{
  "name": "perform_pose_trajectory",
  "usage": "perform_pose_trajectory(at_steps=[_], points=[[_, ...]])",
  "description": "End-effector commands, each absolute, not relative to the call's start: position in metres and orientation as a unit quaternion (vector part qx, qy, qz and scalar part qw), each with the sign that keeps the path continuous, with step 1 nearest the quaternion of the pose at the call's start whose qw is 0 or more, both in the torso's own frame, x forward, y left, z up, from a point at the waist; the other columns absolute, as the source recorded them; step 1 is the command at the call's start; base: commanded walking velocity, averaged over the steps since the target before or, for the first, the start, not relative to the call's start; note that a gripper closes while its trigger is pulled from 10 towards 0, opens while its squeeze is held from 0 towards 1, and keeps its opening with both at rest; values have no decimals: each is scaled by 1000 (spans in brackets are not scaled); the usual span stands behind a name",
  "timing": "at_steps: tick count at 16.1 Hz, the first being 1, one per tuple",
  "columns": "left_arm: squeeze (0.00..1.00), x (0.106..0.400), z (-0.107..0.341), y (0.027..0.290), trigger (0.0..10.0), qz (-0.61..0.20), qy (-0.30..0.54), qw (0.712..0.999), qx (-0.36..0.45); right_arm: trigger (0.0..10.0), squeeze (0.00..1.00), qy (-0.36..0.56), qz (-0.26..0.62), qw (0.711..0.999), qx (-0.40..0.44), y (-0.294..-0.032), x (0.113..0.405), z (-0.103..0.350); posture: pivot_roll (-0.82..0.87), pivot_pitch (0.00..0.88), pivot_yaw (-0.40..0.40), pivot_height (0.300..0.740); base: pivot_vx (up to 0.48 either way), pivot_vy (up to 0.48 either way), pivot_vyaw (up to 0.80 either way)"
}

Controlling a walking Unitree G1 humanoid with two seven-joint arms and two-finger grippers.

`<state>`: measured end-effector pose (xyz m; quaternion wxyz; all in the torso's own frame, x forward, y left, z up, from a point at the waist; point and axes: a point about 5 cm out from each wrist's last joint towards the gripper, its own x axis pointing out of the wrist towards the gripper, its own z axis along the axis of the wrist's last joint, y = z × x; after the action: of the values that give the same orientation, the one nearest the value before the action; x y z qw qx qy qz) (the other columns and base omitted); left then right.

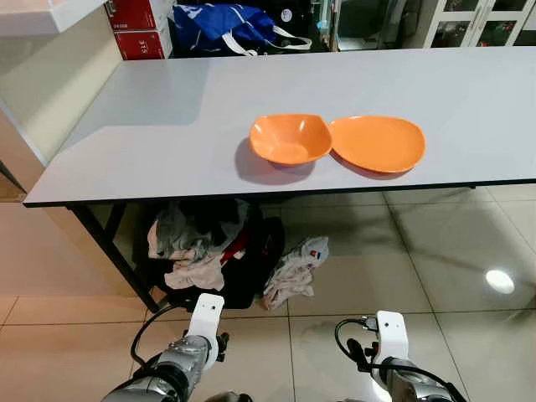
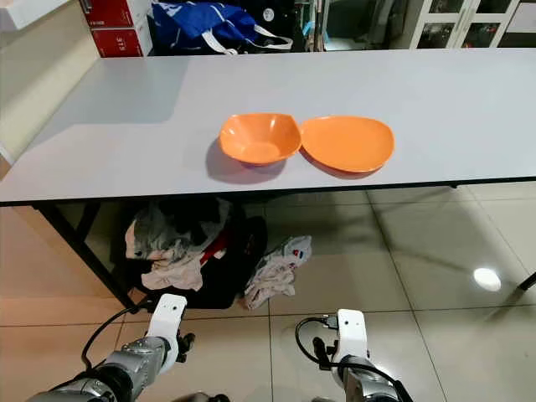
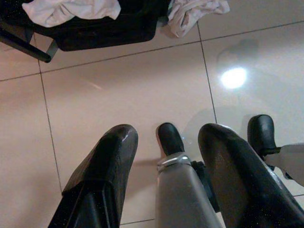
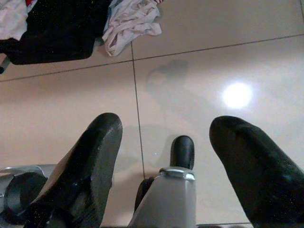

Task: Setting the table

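Tiled room, and we are standing back from a long grey table (image 1: 167,109) that is spanning the view. Under it a dark bag with a heap of clothes (image 1: 197,247) is sitting on the floor (image 1: 402,251), plus a loose rag (image 1: 295,268) beside it. On the table near its front edge, an orange plate (image 1: 378,142) and an orange bowl (image 1: 289,137) are lying side by side, rims touching. We are judging the setting barely begun: two dishes out, no cutlery or cups visible. Our left gripper (image 3: 166,161) and right gripper (image 4: 166,156) are hanging low over the floor, fingers spread apart, holding nothing.
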<state>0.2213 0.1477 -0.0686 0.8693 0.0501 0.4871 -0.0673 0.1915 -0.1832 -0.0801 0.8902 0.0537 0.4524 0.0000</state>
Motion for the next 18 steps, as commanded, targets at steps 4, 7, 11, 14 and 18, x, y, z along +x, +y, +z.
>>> perform_pose_trajectory(at_steps=[4, 7, 11, 14, 18], points=[[0, 223, -67, 148, 10000, -66, 482, 872, 58, 10000, 0, 451, 1, 891, 50, -186, 191, -80, -63, 0, 61, 740, 0, 0, 0], [0, 224, -67, 148, 10000, -68, 483, 871, 61, 10000, 0, 449, -3, 892, 51, -187, 192, -79, -76, 0, 66, 740, 0, 0, 0], [0, 226, -66, 146, 10000, -74, 480, 871, 68, 10000, 0, 451, 0, 891, 49, -186, 192, -80, -74, 0, 64, 740, 0, 0, 0], [0, 224, -67, 146, 10000, -78, 482, 870, 71, 10000, 0, 453, 0, 890, 47, -186, 191, -80, -74, 0, 62, 740, 0, 0, 0], [0, 224, -67, 147, 10000, -83, 482, 869, 81, 10000, 0, 455, 4, 889, 47, -183, 190, -81, -72, 0, 68, 740, 0, 0, 0]])
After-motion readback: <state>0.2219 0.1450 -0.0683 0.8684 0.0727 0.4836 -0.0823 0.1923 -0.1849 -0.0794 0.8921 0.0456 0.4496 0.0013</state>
